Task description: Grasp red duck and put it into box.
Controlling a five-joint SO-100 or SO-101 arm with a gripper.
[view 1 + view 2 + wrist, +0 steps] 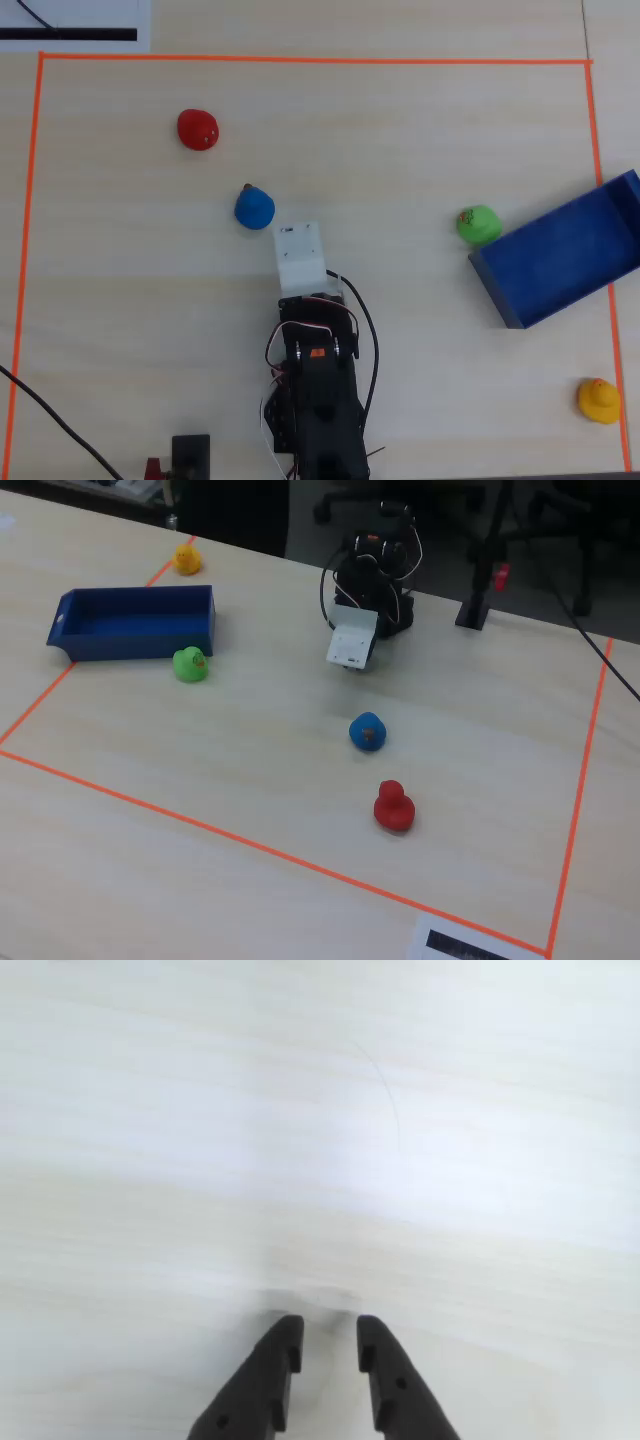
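Four glossy, blob-shaped ducks on pale wood-grain worktop [420, 150]: red duck [197, 129], blue [254, 207], green [478, 225], yellow [598, 400]. One shallow blue box [565, 255]. Hand [327, 1345]: black fingers slightly apart, empty, over bare worktop.

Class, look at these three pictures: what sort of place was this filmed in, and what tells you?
Probably an office or lab set up for robot practice: office chairs behind a pale wooden table, an orange tape border marking a work area, and toy ducks beside a blue box.

Glossy red duck [198, 129] upright on table, well apart from empty blue box [565, 250].
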